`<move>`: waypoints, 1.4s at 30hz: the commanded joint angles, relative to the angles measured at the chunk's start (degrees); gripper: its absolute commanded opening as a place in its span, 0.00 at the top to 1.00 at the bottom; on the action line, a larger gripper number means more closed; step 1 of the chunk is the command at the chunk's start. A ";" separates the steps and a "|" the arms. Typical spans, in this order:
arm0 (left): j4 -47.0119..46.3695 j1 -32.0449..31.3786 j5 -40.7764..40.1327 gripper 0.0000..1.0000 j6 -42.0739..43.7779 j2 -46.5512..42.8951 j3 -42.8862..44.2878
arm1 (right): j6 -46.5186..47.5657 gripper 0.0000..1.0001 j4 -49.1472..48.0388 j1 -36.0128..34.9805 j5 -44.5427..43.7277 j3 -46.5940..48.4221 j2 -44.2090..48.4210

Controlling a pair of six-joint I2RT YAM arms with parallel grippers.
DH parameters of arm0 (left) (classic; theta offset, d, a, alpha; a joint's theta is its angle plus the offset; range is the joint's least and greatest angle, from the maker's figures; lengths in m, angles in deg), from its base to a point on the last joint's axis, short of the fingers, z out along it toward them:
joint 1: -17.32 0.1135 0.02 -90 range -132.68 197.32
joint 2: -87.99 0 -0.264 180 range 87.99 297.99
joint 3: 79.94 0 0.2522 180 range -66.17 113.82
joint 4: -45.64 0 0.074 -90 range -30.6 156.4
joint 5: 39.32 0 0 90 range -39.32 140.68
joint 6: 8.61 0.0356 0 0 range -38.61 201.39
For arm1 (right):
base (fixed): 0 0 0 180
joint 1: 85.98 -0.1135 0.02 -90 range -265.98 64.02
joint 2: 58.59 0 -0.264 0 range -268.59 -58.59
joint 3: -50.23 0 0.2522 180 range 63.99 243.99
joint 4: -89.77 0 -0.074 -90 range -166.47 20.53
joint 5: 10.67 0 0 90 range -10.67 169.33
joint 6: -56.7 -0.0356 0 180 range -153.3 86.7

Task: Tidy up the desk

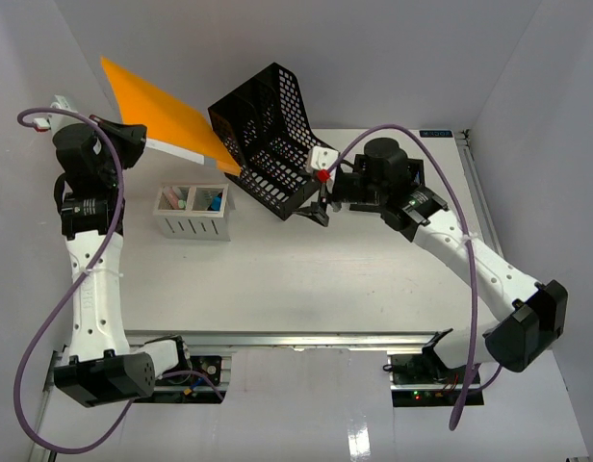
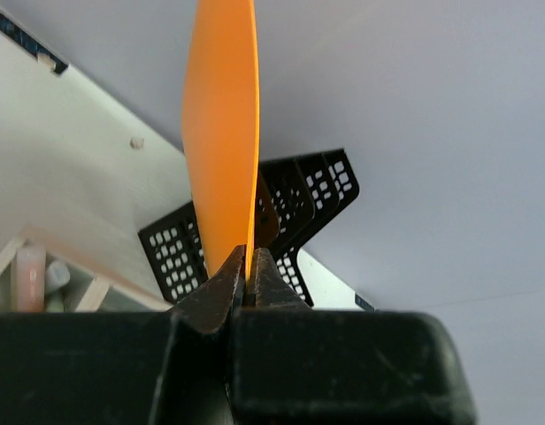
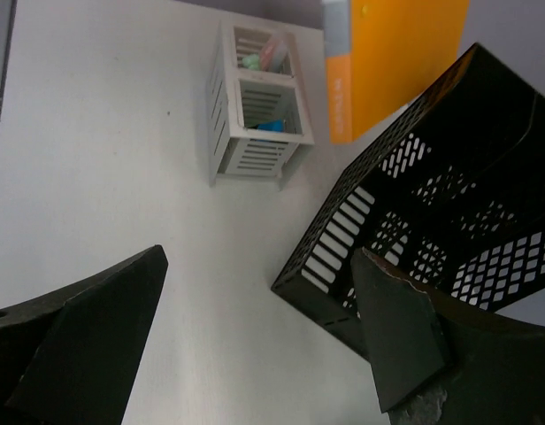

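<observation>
Top external: left tool (image 1: 142,142) pinches the orange folder (image 1: 162,111) above the counter (image 1: 325,279), long axis toward the black rack (image 1: 272,135); right tool (image 1: 316,210) spread beside it.

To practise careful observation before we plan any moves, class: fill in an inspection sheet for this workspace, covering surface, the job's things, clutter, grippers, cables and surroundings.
Surface: white desk, metal rail along its front edge.
Job's things: orange folder raised in the air, one corner at the black mesh file rack; white slatted organiser holding small items.
Clutter: nothing seen.
Grippers: left gripper shut on the folder's edge; right gripper open beside the rack.
Cables: a purple cable loops off each arm.
Surroundings: plain pale walls.
</observation>
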 commanded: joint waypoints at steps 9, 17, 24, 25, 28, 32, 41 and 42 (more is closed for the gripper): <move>-0.82 -2.01 7.08 1.00 -6.58 -8.54 -6.35 | 5.11 0.10 -15.31 -22.09 -35.59 14.78 -15.04; -0.02 -3.82 9.16 1.00 -9.14 -11.61 -9.16 | 6.13 0.10 -27.11 -27.77 -48.32 17.97 -22.51; 0.87 -5.26 9.94 1.00 -10.32 -13.82 -10.43 | 9.03 0.06 -34.33 -27.90 -53.90 18.78 -27.21; 0.97 -5.43 10.15 1.00 -10.49 -14.21 -10.67 | 9.19 0.04 -34.54 -27.90 -54.05 18.54 -27.44; 0.84 -5.69 10.46 1.00 -10.70 -14.75 -11.40 | 9.09 0.10 -34.29 -27.90 -53.57 17.99 -27.85; 0.87 -5.76 11.28 1.00 -10.89 -15.07 -11.84 | 7.62 0.35 -30.01 -27.90 -50.57 18.43 -27.87; 0.71 -6.17 12.21 1.00 -10.39 -14.75 -12.04 | 4.18 0.92 -22.01 -27.90 -45.79 18.66 -26.05; 0.58 -6.12 12.54 1.00 -10.39 -14.65 -12.13 | 3.89 0.92 -21.31 -27.88 -45.35 18.41 -25.78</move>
